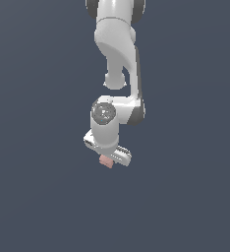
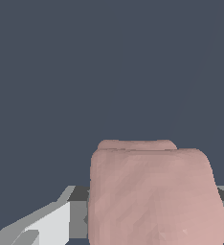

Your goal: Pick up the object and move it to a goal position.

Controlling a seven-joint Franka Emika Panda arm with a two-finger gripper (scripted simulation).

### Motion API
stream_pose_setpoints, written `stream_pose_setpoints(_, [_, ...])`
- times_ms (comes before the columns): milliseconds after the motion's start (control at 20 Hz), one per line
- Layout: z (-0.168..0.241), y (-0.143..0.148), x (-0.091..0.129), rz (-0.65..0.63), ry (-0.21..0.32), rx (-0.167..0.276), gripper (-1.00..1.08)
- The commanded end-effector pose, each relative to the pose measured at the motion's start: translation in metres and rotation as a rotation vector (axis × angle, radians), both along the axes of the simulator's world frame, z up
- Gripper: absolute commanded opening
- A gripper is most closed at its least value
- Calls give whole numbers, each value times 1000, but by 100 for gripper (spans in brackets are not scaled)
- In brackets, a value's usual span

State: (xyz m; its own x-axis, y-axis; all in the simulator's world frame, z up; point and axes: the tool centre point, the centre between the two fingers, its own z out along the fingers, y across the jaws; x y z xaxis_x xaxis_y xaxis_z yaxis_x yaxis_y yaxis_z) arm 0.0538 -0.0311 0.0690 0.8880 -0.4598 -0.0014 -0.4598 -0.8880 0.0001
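Plain dark slate-blue backdrop, no floor edge visible. Wrist view: salmon-pink lump (image 2: 154,194) fills the near field, sitting between the gripper (image 1: 108,158) fingers (image 2: 49,225), jaws pinching it. Judgement: carry phase; keep the squeeze firm, move smoothly toward the goal, unmarked here. No brands, labels, writing readable.

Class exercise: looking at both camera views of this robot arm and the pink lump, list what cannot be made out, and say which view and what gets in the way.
- Exterior view: most of the pink lump is hidden behind the tool.
- Wrist view: the lump fills the foreground and is cut off by the picture's edge; so is the right fingertip.
- Either view: no goal marker shows.
- Exterior view: the arm's base is cut off at the upper edge.
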Motion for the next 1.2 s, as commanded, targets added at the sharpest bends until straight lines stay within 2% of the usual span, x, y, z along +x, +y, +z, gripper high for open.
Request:
stream_pose_setpoints(0, [15, -6, -5, 0, -1, 0, -100])
stream_pose_setpoints(400, [85, -33, -31, -1, -1, 1, -100])
stream_pose_setpoints(1150, [250, -98, -90, -2, -1, 2, -100])
